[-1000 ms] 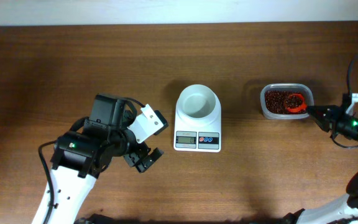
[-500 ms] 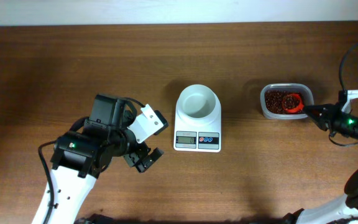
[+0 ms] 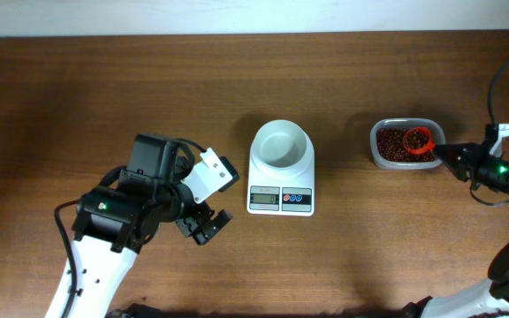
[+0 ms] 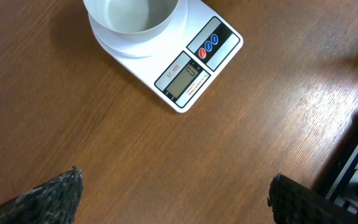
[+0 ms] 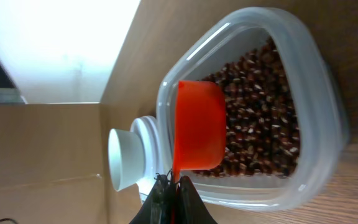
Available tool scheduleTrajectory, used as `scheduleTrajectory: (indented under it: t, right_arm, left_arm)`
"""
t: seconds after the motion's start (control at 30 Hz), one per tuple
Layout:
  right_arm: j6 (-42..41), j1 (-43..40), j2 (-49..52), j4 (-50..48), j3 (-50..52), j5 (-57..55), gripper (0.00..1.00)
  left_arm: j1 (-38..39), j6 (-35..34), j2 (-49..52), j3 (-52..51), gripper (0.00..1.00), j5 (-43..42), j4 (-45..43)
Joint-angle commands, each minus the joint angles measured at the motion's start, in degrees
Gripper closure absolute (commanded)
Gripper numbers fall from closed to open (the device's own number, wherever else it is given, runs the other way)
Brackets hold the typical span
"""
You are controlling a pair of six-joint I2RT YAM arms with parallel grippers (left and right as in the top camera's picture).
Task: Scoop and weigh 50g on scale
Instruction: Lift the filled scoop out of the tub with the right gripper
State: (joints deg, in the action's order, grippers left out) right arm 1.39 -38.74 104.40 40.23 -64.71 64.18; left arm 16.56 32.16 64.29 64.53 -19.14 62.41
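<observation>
The white scale [image 3: 281, 196] stands mid-table with its round bowl [image 3: 281, 146] empty; the left wrist view shows its display [image 4: 188, 73] too. The dark red-brown beans [image 3: 394, 141] lie in a clear tub [image 3: 378, 157] at the right. My right gripper [image 3: 444, 155] is shut on the handle of an orange-red scoop [image 3: 420, 140], whose cup sits over the beans [image 5: 260, 112] with dark beans inside. From the right wrist, the scoop [image 5: 199, 127] juts up from my shut gripper [image 5: 171, 186]. My left gripper [image 3: 203, 225] hovers open and empty left of the scale, fingertips [image 4: 50, 196] wide apart.
The tub's rim [image 5: 316, 74] curves round the scoop. A pale wall edge runs along the table's far side [image 3: 254, 34]. The left arm's body [image 3: 140, 199] takes up the front left of the wooden table [image 3: 369, 256].
The right gripper has shifted slightly and the scoop has risen a little toward the far side of the tub. The left arm has not moved.
</observation>
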Motion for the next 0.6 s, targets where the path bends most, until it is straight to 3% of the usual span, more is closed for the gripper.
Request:
scheduleTrajectory:
  t: [0.0,0.57]
  right_arm:
    - [-0.20,-0.02,-1.86,-0.20,-1.01,4.39,0.96]
    - [-1.88,1.16,-2.62,3.06,-1.01,12.87,0.96]
  left_arm:
    - [-0.22,1.09,0.00,0.00,0.01,-1.03,0.07]
    - [-0.22,1.09,0.00,0.00,0.01,-1.03,0.07]
